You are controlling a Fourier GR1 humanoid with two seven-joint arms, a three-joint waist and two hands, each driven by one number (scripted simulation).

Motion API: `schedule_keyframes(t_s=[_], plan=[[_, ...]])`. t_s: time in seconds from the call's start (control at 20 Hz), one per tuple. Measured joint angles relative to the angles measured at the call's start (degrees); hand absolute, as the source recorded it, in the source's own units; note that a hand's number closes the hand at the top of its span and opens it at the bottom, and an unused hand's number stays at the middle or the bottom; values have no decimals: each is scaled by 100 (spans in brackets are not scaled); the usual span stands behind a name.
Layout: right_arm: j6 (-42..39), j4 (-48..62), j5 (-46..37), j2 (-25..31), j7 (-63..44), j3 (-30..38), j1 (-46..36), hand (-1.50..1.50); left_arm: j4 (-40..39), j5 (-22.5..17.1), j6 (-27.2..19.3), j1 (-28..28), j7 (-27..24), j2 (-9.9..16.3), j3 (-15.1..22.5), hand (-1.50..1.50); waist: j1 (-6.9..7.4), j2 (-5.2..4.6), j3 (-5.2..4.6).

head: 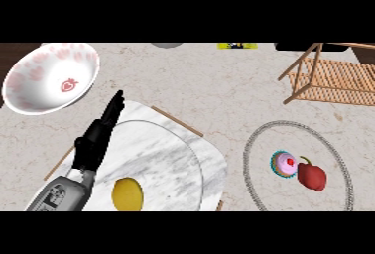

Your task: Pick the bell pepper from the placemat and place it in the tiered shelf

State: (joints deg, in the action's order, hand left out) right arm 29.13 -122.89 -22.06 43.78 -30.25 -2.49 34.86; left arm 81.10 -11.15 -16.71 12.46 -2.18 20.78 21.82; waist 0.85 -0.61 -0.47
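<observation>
Marble counter point(219, 84): red bell pepper point(313, 176) on placemat point(256, 149), stem up-left; left hand point(102, 131) straight-fingered.

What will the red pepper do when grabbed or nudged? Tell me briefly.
The pepper looks rounded and glossy, so it may roll or slip if nudged. It lies touching the cupcake on the round placemat, so a push could knock the cupcake too. Its small stem points up-left; a grasp around the body seems safer. The left hand is far from it.
</observation>
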Motion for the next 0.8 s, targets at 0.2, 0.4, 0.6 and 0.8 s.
schedule_keyframes(t_s=[0.2, 0.4, 0.6, 0.8], plan=[[-699, -493, -646, 377, -1462, -210, -189, -150, -49, 26, 28, 171, 120, -23, -46, 0, 26, 4, 9], [-1361, -934, -1335, 310, -2712, -791, -795, -150, -79, 99, 51, 162, 91, -91, -51, 0, 46, 20, 20], [-1814, -828, -1889, -113, -3180, -1362, -1622, -150, -89, 91, 181, 187, 166, -94, -189, 0, 28, 32, 31], [-2122, -608, -2531, -657, -3430, -1853, -2240, -150, -35, 115, 275, 140, 221, -101, -279, 0, 10, 45, 36]])
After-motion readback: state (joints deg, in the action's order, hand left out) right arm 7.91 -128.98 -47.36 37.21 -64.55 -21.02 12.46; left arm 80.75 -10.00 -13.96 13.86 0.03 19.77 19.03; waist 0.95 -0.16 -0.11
